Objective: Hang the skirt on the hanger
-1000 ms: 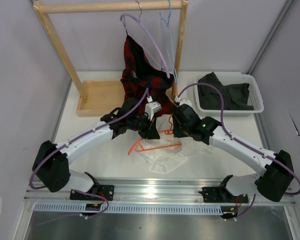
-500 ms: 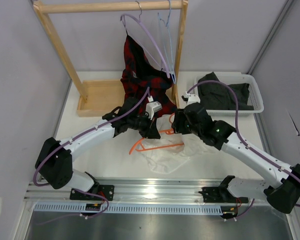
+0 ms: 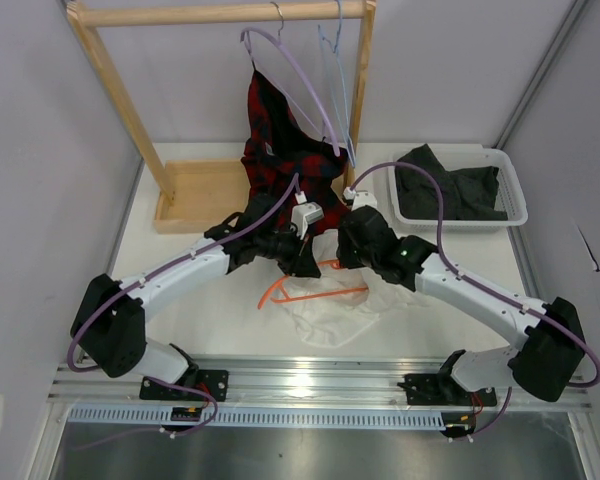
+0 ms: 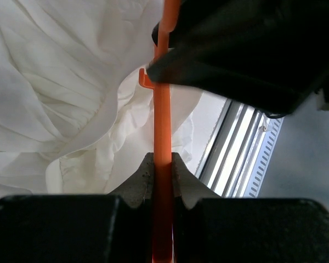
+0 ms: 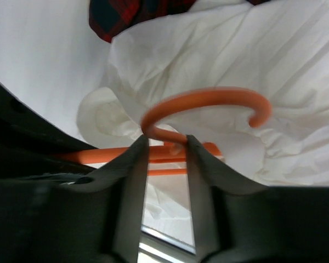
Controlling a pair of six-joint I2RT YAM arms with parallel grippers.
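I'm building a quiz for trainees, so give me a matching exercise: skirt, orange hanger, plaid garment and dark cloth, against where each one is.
Things:
1 skirt
2 hanger
3 plaid garment
4 dark cloth

Places:
A in the basket
B hanging from the rack
C lying on the table
D clamped in the left hand

Pairs: 1-C, 2-D, 3-B, 4-A

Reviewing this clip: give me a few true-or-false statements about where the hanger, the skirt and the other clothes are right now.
1. The left claw is shut on the orange hanger. True.
2. The white skirt hangs in the air. False: it lies on the table, beneath the hanger.
3. The dark cloth lies in the white basket. True.
4. The lilac hanger lies flat on the table. False: it hangs from the wooden rail.
5. The right claw straddles the orange hanger's neck. True.
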